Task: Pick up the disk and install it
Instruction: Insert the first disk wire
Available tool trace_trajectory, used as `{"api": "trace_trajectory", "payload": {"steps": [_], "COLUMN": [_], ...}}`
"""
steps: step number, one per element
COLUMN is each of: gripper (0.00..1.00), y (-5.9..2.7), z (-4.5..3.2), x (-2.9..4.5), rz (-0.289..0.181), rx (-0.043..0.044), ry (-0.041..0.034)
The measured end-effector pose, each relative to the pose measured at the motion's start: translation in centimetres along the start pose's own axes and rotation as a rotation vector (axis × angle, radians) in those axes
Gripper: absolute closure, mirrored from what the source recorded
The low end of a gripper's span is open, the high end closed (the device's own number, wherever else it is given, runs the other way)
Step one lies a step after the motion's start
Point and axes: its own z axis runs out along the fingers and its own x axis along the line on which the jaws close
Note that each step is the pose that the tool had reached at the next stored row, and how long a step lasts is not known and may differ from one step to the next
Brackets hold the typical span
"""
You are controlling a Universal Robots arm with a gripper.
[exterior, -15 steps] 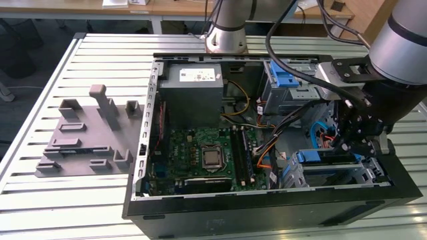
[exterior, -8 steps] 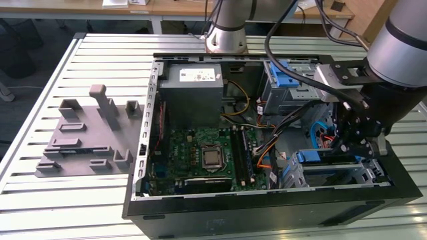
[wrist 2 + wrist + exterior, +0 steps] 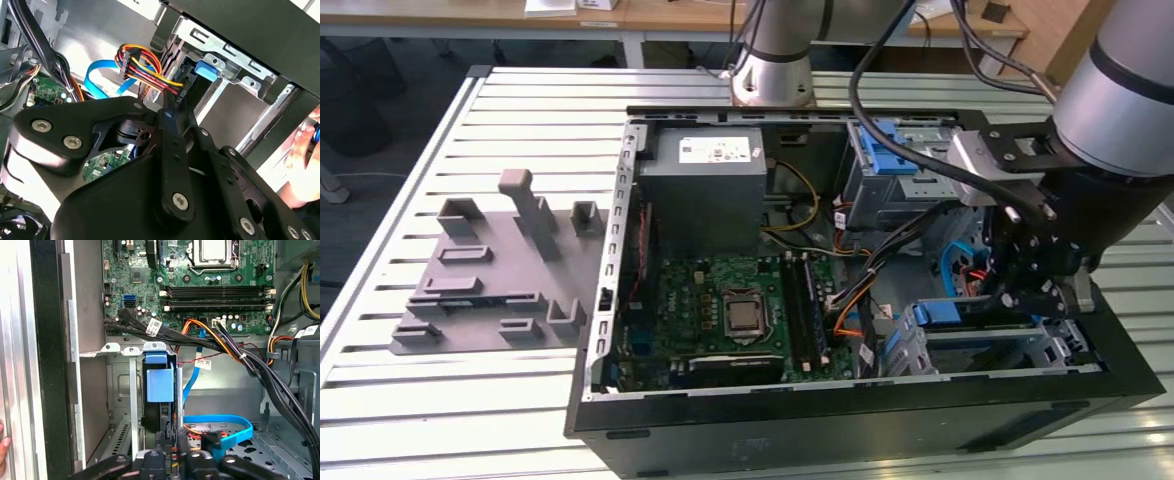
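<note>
The disk (image 3: pixel 160 380) stands on edge inside the metal cage (image 3: pixel 134 405), its blue plastic carrier facing out and a blue tab at the mouth of the slot. In the exterior view the same blue frame (image 3: pixel 971 312) sits low in the open computer case (image 3: pixel 854 420), toward the exterior view's right. The gripper (image 3: pixel 169 460) hangs right at the disk's outer edge, and in the exterior view it (image 3: pixel 1027 300) is down inside the case above the cage. Whether it is clamped on the carrier or only resting against it, I cannot tell. I'd say the pick-up is done and this is the install step, with the disk in its slot or nearly so. Any further push would need to run straight along the cage rails and stay clear of the blue flat cable (image 3: pixel 235 425) and the bundle of coloured wires (image 3: pixel 145 65) just beside it. A person's hand (image 3: pixel 305 160) is close to the case's outer side. The big grey box (image 3: pixel 700 190) near the circuit board (image 3: pixel 720 300) has a white sticker, and small white tags hang on some cables, but none of the print is legible from here.
</note>
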Motion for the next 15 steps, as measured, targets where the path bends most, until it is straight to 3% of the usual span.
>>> {"api": "trace_trajectory", "payload": {"steps": [1, 6, 8, 11, 15], "gripper": [0.76, 0.76, 0.78, 0.89, 0.89], "y": [-0.01, -0.05, -0.07, -0.09, -0.1], "z": [-0.09, -0.49, -0.54, -0.64, -0.77], "x": [0.0, 0.0, 0.0, 0.0, 0.0], "rz": [0.0, 0.0, 0.0, 0.0, 0.0], "rx": [0.0, -0.0012, -0.0019, -0.0027, -0.0029], "ry": [0.0002, 0.0002, 0.0, 0.0006, 0.0003]}}
